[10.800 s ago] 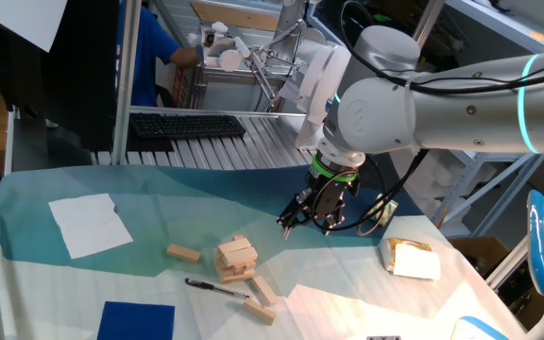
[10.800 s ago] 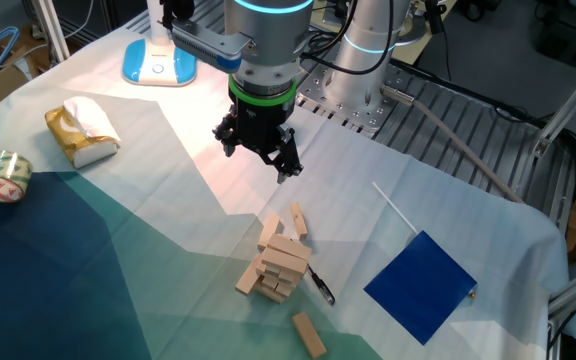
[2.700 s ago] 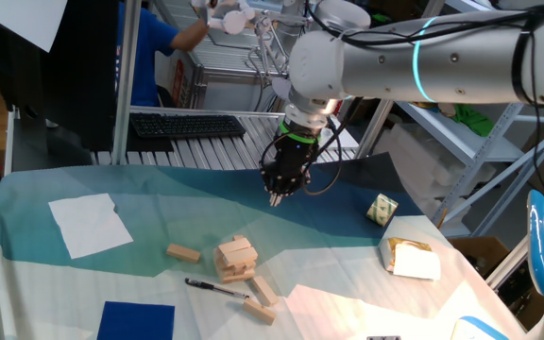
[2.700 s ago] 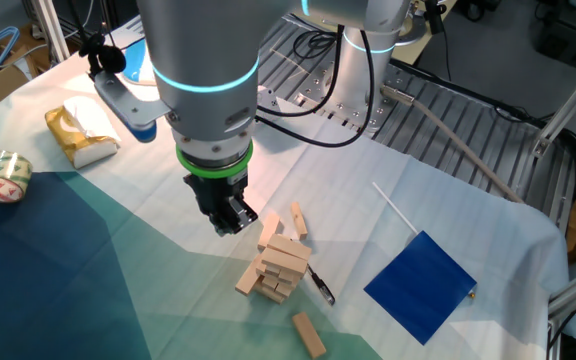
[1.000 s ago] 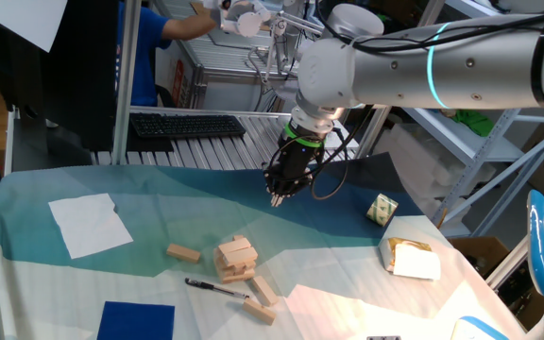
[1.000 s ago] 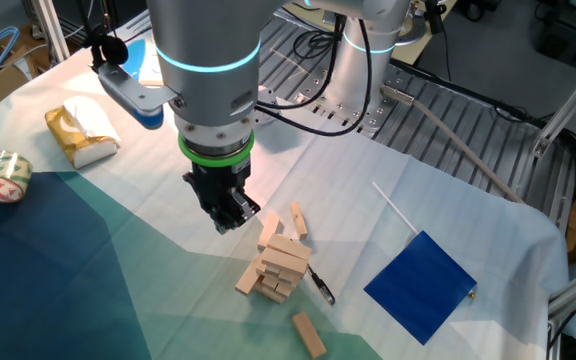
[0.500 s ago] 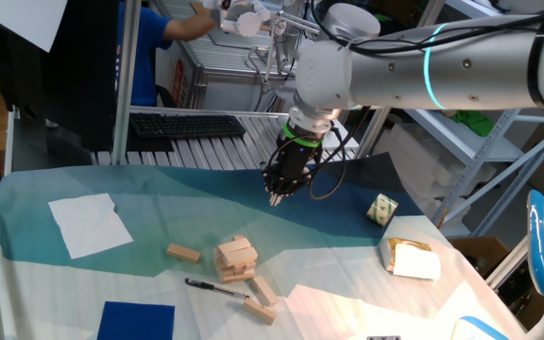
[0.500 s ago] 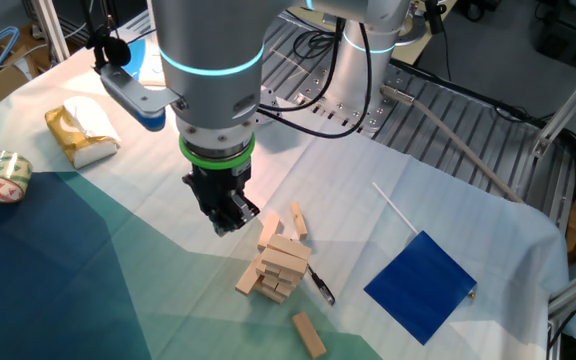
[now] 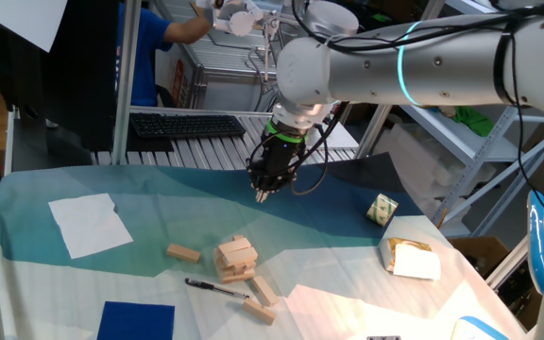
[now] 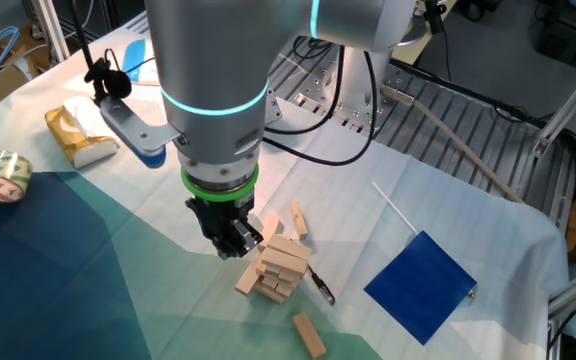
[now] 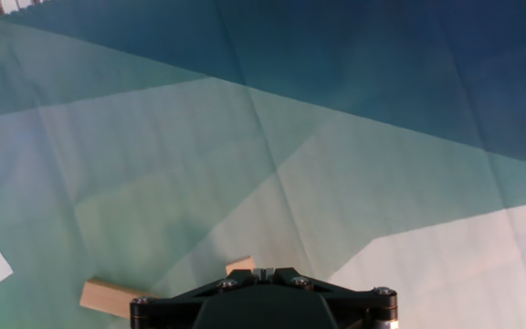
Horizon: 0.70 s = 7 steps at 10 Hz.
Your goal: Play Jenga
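Note:
The Jenga stack (image 9: 235, 258) is a short uneven pile of pale wooden blocks on the teal cloth; it also shows in the other fixed view (image 10: 278, 266). Loose blocks lie around it: one to its left (image 9: 183, 253), two in front (image 9: 262, 290). My gripper (image 9: 259, 194) hangs above the cloth, behind the stack, with its fingers together and nothing between them. In the other fixed view the gripper (image 10: 236, 245) is just left of the stack. The hand view shows the gripper (image 11: 263, 271), one loose block (image 11: 108, 297) and a block corner (image 11: 240, 265) by the fingertips.
A black pen (image 9: 213, 286) lies in front of the stack. A white paper (image 9: 90, 224), a blue square (image 9: 136, 321) and a brown-and-white packet (image 9: 412, 258) lie around. A tape roll (image 10: 0, 175) and a thin white stick (image 10: 398, 210) also lie on the cloth.
The gripper has moved left in one fixed view, and down toward the stack in the other fixed view. Blocks have not moved.

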Each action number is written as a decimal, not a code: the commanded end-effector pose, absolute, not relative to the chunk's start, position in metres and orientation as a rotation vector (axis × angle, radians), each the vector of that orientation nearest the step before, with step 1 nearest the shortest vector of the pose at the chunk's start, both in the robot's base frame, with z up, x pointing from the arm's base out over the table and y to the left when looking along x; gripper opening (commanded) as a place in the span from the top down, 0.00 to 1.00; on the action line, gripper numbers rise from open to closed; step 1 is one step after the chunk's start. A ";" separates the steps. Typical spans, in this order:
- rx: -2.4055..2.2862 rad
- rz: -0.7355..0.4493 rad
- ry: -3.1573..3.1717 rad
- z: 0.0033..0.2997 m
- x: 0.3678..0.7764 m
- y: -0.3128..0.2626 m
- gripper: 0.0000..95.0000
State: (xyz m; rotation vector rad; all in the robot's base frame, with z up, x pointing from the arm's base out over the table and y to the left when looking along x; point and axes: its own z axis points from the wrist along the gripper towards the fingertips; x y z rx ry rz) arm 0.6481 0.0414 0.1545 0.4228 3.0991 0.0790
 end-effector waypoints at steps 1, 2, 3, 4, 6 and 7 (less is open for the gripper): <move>0.458 0.080 3.101 0.152 0.650 0.045 1.00; 0.467 0.079 3.099 0.151 0.650 0.047 1.00; 0.480 0.079 3.100 0.149 0.650 0.050 1.00; 0.489 0.076 3.098 0.145 0.649 0.054 1.00; 0.519 0.078 3.092 0.136 0.646 0.064 1.00; 0.525 0.077 3.089 0.134 0.645 0.067 1.00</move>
